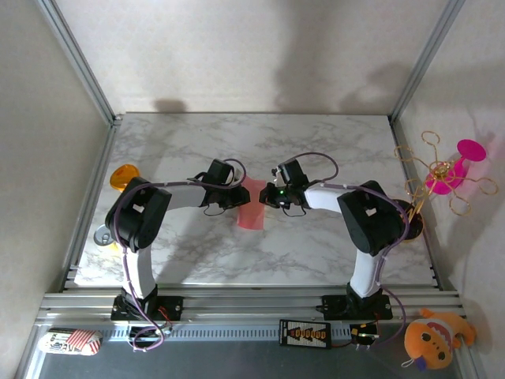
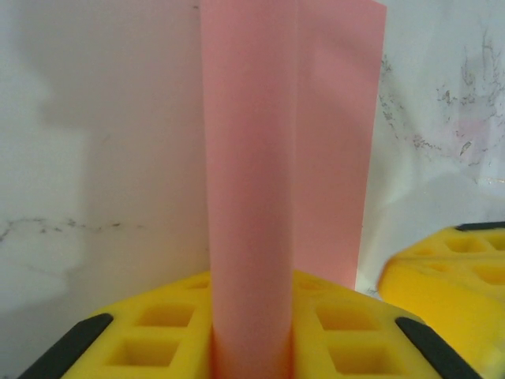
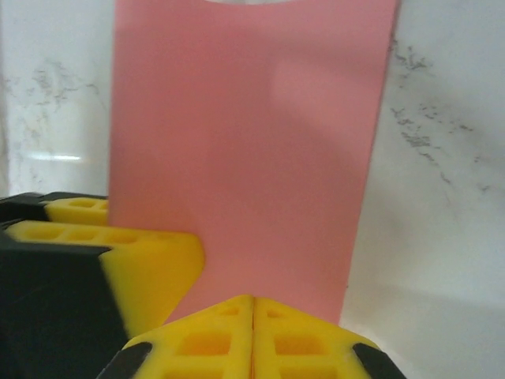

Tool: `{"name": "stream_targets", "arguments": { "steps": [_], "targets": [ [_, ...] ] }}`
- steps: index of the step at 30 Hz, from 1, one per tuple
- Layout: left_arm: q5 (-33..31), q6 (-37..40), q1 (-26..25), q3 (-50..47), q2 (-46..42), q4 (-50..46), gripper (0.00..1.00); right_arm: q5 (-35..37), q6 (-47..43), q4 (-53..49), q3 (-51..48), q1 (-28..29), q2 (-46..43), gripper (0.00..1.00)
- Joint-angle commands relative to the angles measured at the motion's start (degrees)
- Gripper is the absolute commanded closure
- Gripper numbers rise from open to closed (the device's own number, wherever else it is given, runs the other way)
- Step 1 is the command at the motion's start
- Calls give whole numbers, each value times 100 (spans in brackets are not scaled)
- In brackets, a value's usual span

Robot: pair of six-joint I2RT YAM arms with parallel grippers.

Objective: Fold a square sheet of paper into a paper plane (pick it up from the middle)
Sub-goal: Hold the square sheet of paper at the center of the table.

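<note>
The square sheet of paper (image 1: pixel 252 207) is salmon pink and rests on the marble table (image 1: pixel 331 142) between my two grippers. My left gripper (image 1: pixel 239 194) is shut on it. In the left wrist view the paper (image 2: pixel 252 197) bulges as a rounded fold out of the yellow fingers (image 2: pixel 158 332), with a flat flap behind. My right gripper (image 1: pixel 265 196) meets the sheet's right side. In the right wrist view its fingertips (image 3: pixel 229 324) are pressed together at the near edge of the paper (image 3: pixel 252 142). The left gripper's yellow finger (image 3: pixel 142 264) lies close on the left.
An orange round disc (image 1: pixel 122 177) lies at the table's left edge. A magenta flower-like toy on gold wire (image 1: pixel 450 174) stands off the right edge. An orange plush toy (image 1: pixel 430 338) sits near the front right. Metal frame rails run along the table's sides.
</note>
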Motion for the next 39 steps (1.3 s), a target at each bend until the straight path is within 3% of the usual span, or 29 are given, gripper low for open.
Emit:
{"name": "stream_targets", "arguments": {
  "steps": [1, 8, 16, 22, 32, 39],
  "targets": [
    [-167, 47, 48, -83, 50, -84, 79, 207, 1, -386, 188, 60, 210, 93],
    [-304, -26, 48, -215, -222, -97, 76, 406, -127, -706, 266, 68, 389, 91],
    [-1011, -70, 44, -248, -649, -687, 45, 494, -132, -949, 315, 68, 509, 90],
    [-1283, -20, -224, -29, -534, -1069, 34, 362, -73, -868, 320, 79, 509, 90],
    [-1699, -6, -426, 343, -1, -1411, 39, 181, 23, -687, 366, 58, 313, 86],
    [-2158, -85, -438, 117, 198, -1437, 57, 49, 322, -264, 234, -96, -444, 70]
  ]
}}
